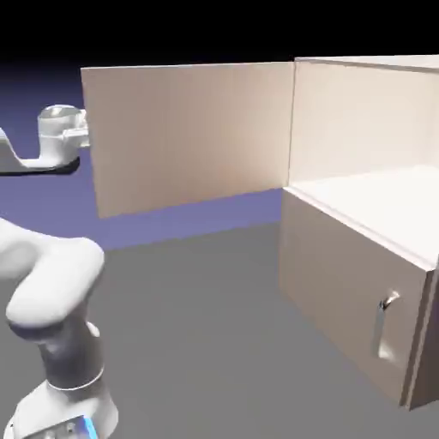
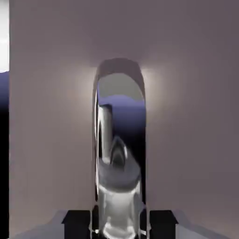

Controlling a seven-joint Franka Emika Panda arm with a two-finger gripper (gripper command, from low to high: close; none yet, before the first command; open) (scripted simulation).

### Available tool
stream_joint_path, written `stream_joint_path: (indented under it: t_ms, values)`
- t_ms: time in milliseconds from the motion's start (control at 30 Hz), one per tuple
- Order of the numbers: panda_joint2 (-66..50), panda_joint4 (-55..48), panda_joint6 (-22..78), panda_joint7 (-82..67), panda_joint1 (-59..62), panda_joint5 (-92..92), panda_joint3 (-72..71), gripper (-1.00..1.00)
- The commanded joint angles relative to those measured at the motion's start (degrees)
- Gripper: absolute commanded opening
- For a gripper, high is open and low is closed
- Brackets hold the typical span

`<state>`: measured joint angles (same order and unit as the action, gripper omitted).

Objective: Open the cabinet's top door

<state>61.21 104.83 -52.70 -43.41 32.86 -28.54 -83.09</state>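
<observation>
Cabinet: the large beige-tan cabinet (image 1: 360, 257) is being shown at the exterior view's right, standing on the grey tabletop (image 1: 206, 317), with its pale interior being exposed above the lower panel.
Top door: the top door (image 1: 189, 137) is being held swung wide open, reaching leftward from its hinge edge on the cabinet toward the arm, its flat inner face being turned to the camera.
Lower panel: the shorter lower panel (image 1: 351, 296) is being kept shut, with its small silver handle (image 1: 386, 321) being seen near the right.
Bar handle: in the hand view the long silver bar handle (image 2: 119, 154) is being seen large and upright against the beige door panel, reflections being carried on its surface.
End effector: the end effector (image 2: 119, 224) is being kept clenched on the bar handle, its dark fingers (image 2: 77, 223) being pressed to either side of the bar's lower end.
Arm: the white arm (image 1: 51, 283) is being seen rising at lower left, the hand lying at the door's free edge.
</observation>
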Motion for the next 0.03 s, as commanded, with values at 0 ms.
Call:
stream_joint_path:
  t_ms: [0]
  values:
    - [0.45,-2.07,1.15,-0.55,1.84,0.25,-0.83,-1.00]
